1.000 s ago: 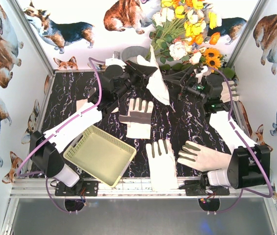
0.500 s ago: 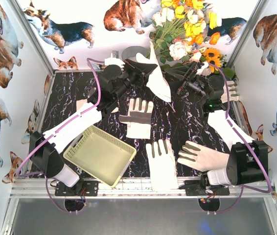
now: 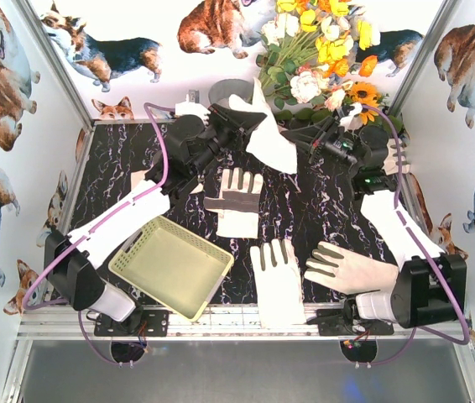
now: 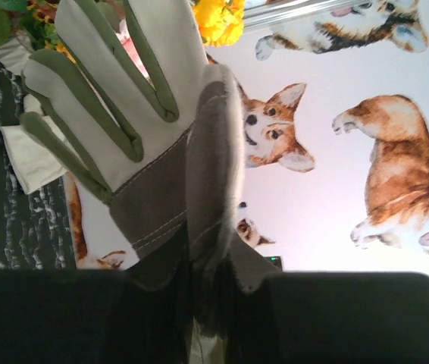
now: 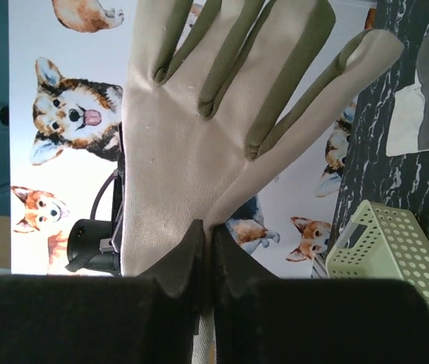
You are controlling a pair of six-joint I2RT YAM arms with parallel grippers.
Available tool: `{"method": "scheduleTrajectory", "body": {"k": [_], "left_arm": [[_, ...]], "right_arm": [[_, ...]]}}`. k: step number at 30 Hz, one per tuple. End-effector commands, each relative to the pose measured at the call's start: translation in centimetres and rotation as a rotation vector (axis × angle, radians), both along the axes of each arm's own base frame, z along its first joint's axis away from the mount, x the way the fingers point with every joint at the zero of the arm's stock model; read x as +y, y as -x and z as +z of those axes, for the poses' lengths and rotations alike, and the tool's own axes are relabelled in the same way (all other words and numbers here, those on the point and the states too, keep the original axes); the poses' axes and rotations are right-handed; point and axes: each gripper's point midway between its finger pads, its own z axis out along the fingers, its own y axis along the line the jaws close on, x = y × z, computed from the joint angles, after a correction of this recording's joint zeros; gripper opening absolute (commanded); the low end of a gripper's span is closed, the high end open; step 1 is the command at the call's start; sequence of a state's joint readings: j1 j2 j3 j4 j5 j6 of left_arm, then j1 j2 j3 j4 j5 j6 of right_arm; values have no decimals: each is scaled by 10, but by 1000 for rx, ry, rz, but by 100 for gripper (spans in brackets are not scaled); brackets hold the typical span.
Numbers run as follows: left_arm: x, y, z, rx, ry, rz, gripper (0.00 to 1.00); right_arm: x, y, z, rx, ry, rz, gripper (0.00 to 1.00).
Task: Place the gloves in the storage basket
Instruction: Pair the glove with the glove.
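Left gripper (image 3: 236, 119): clamped on raised glove (image 3: 267, 138)
Right gripper (image 3: 306, 138): pinching same glove's opposite edge
Storage basket (image 3: 174, 269): on table (image 3: 305, 210), beside left arm
Grey-patched glove (image 3: 236, 201): flat, near basket

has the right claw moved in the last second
Yes, the right claw moved up a little and closed on the hanging white fabric glove.

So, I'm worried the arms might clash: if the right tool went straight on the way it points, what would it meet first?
The glove that the right tool is shut on; just beyond, probably the left tool, though depth is unclear.
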State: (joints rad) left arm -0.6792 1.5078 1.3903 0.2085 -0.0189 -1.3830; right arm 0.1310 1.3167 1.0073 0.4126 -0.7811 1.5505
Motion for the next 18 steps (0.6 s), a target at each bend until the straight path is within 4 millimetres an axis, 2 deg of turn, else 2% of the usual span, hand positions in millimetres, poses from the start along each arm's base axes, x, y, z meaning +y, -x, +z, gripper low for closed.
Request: {"method": "scheduleTrajectory", "body": {"k": [1,3,6,13,18], "left_arm": [[9,8,-1,-10,-27,3,16],[13,8,-5,-2,-29,9,26],[19,8,-7,3,-35,13,31],[29,8,-15,21,-58,13,30],[22,13,-19,25,-72,-39,21]], "right_arm": [[-1,16,33,-147,46,-10,0],[-1,18,30,-150,64,-5,0],[0,21,26,-147,93,3,0],[-1,27,18,-165,196,7,0],[-2,25,15,-182,226,-1,0]]}}
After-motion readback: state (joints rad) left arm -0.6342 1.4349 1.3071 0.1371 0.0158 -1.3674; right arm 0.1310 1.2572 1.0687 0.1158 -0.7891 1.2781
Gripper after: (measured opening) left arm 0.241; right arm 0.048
